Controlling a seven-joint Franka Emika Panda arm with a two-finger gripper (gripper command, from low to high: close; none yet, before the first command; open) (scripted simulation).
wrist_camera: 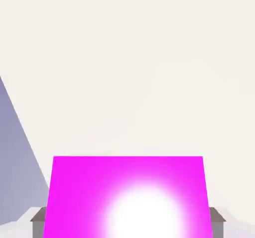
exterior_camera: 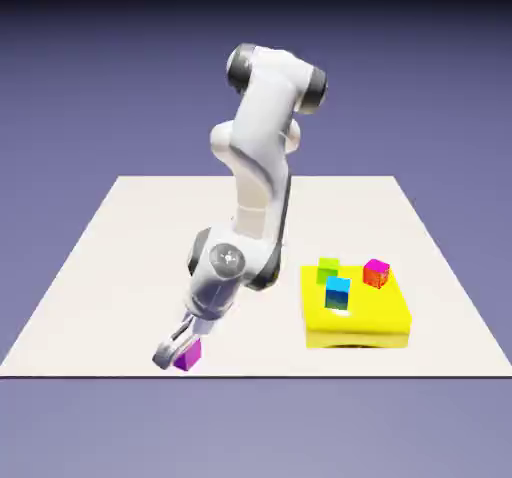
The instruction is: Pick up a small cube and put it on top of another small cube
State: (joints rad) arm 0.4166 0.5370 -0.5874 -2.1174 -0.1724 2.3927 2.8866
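gripper: the white arm's two-finger gripper (exterior_camera: 178,351) looks clamped on the small plain magenta cube (exterior_camera: 187,355), which fills the gap between both grey tips in the hand view

cube spot: near the front edge of the off-white table (exterior_camera: 100,266), at the exterior view's left

targets: green (exterior_camera: 328,268), blue (exterior_camera: 338,292) and orange-red (exterior_camera: 376,274) cubes on the yellow block (exterior_camera: 370,321), close together

risk: probably a slip if the grip's shallow, or bumping neighbours when placing

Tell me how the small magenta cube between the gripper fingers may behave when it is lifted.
The small magenta cube looks rigid with flat faces, so it probably will not roll. Its bright glare suggests a smooth surface, so it may slip. The fingers of the gripper flank its sides squarely, so tipping seems unlikely.
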